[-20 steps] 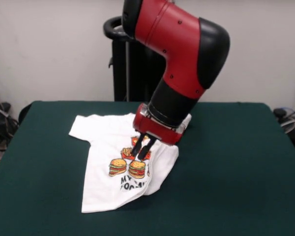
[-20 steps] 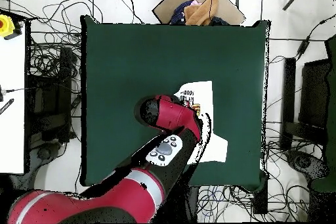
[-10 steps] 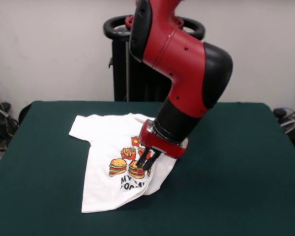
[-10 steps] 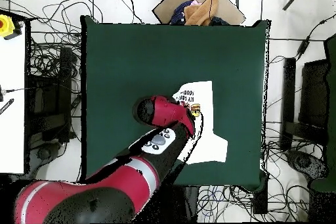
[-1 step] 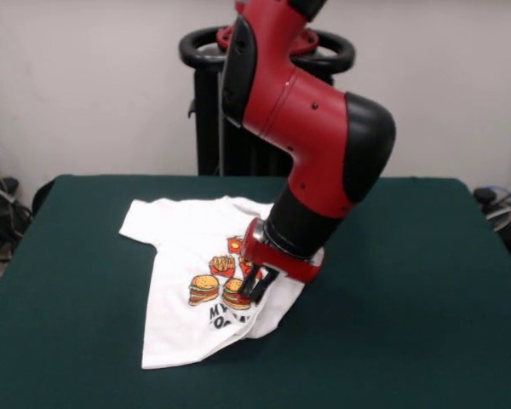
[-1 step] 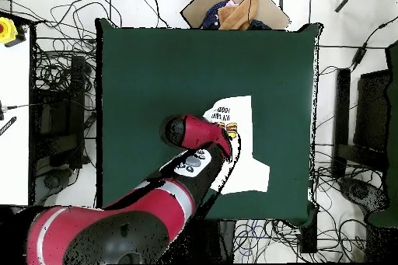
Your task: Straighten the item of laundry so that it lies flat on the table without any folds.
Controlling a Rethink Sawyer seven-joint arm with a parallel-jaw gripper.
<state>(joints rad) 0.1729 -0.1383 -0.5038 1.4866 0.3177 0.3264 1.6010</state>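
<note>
The step in hand looks like a grab at the folded side of the shirt [image 5: 200,281]. The gripper [image 5: 254,287] is set down on the printed front, right by the burger pictures. Its two black fingers [image 5: 261,281] are seen close together with cloth at their tips, but it cannot be told whether the cloth is pinched or only pressed.

Next, that doubled-over side probably needs to be lifted a little and pulled out toward the open green part of the table [image 5: 409,281], so the fold is opened.

The shirt is white, with red-orange burgers and fries and some black letters. One sleeve is spread out flat. The other side is tucked under and bunched up below the gripper.

The shirt is found between the table's middle and one side edge, closer to the far edge, with green showing all around it.
</note>
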